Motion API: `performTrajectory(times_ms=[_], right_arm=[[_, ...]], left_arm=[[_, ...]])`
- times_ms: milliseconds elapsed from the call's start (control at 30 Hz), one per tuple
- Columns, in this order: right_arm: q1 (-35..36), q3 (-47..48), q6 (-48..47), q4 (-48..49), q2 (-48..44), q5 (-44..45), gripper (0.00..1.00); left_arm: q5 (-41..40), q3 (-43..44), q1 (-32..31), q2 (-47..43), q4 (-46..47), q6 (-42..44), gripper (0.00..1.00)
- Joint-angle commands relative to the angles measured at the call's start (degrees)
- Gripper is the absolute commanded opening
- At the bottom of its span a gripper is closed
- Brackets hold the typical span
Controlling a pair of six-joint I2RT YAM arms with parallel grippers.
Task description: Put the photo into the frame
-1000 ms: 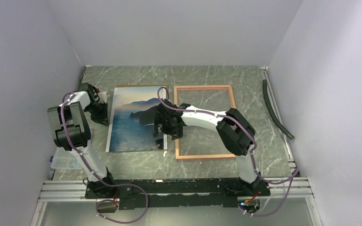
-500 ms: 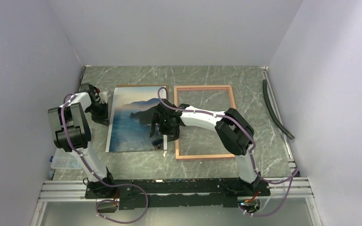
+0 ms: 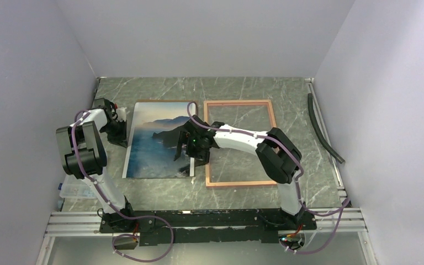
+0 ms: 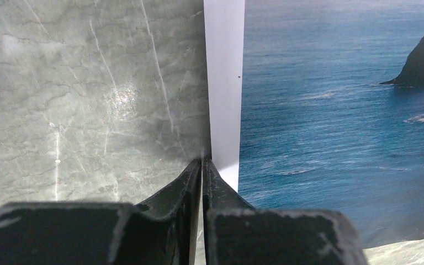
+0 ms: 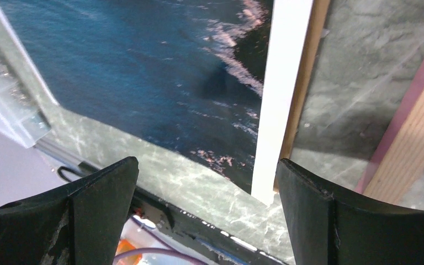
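Note:
The photo (image 3: 154, 146), a blue coastal print, lies left of centre on a brown backing board (image 3: 163, 101). To its right lies the frame (image 3: 237, 102), thin-bordered, with the table showing through its pane. My left gripper (image 3: 122, 128) is at the photo's left edge. In the left wrist view its fingers (image 4: 196, 176) are pressed together on the white margin of the photo (image 4: 337, 110). My right gripper (image 3: 190, 157) hovers open over the photo's near right corner. In the right wrist view the gripper (image 5: 205, 163) straddles the photo's white edge (image 5: 284, 83), with the frame (image 5: 414, 138) beyond the right finger.
A black strip (image 3: 323, 127) lies along the right wall. A clear plastic object (image 3: 74, 190) sits at the near left beside the left arm's base. A metal rail (image 3: 199, 218) runs along the near table edge. Grey walls close in three sides.
My right gripper has shifted slightly left along the photo's right edge. The photo's near left corner has crept a little left. My left gripper has closed a touch more.

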Motion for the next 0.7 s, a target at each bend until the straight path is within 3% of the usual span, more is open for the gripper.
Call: performTrajectory(times_ms=[0, 200, 367, 500, 667], right_arm=[[0.1, -0.1, 1.4, 3.2, -5.8, -1.8, 1.0], [0.0, -1.6, 2.2, 4.9, -6.7, -3.1, 1.0], [-1.2, -9.8, 6.4, 18.6, -10.2, -8.4, 1.0], [-1.9, -12.5, 8.0, 20.0, -10.2, -9.7, 1.0], [-1.9, -19.4, 13.9, 28.8, -10.6, -10.1, 0.96]], left_arm=[[1.4, -2.2, -1.1, 0.5, -0.8, -0.3, 0.11], [1.4, -2.5, -1.1, 0.1, -0.7, -0.4, 0.11], [1.3, -2.2, -1.0, 0.1, -1.1, -0.3, 0.1], [1.3, -1.8, -1.0, 0.0, -1.5, -0.4, 0.1], [1.9, -1.2, -1.1, 0.2, -2.3, -1.2, 0.09]])
